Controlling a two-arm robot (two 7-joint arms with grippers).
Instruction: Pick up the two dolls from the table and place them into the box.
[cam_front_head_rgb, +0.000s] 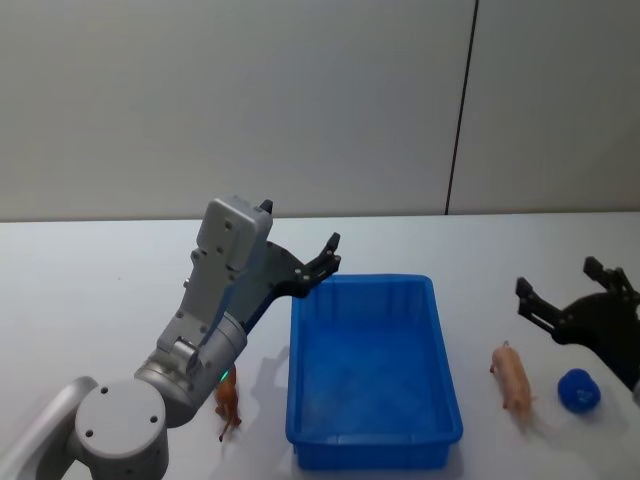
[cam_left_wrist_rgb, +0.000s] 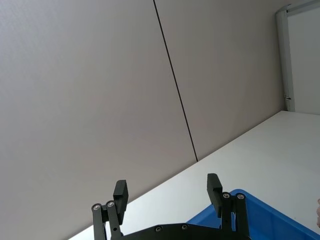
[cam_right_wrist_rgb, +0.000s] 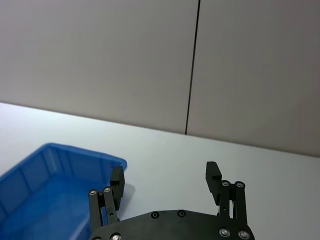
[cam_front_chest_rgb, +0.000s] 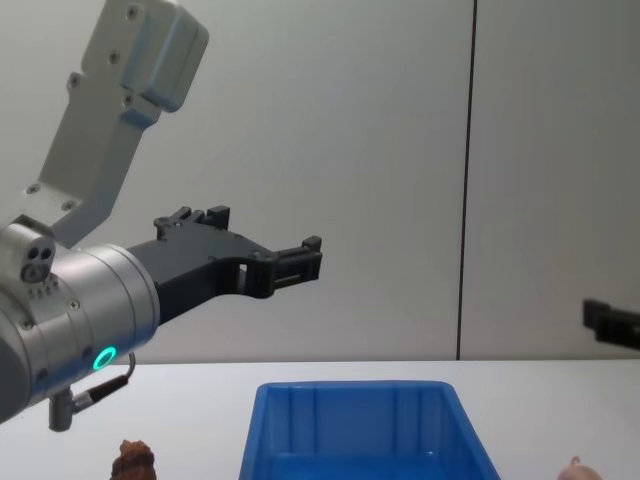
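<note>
Left gripper (cam_front_head_rgb: 298, 238) gaping, empty, up above the box's (cam_front_head_rgb: 450, 372) far corner, reddish-brown doll (cam_front_head_rgb: 229, 403) on the table (cam_front_head_rgb: 100, 280) behind it (tucked by the arm). Right gripper (cam_front_head_rgb: 557, 278) open and empty too, 1 pale doll (cam_front_head_rgb: 513, 378) just beside it.

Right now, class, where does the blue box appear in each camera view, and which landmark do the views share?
Head view: box low centre, between the brown doll and the pink doll.
Left wrist view: box corner at bottom right, beyond the open left tool.
Right wrist view: box at lower left, beyond the open right tool.
Chest view: box at bottom centre.
Shared landmark: the dark vertical wall seam.
</note>
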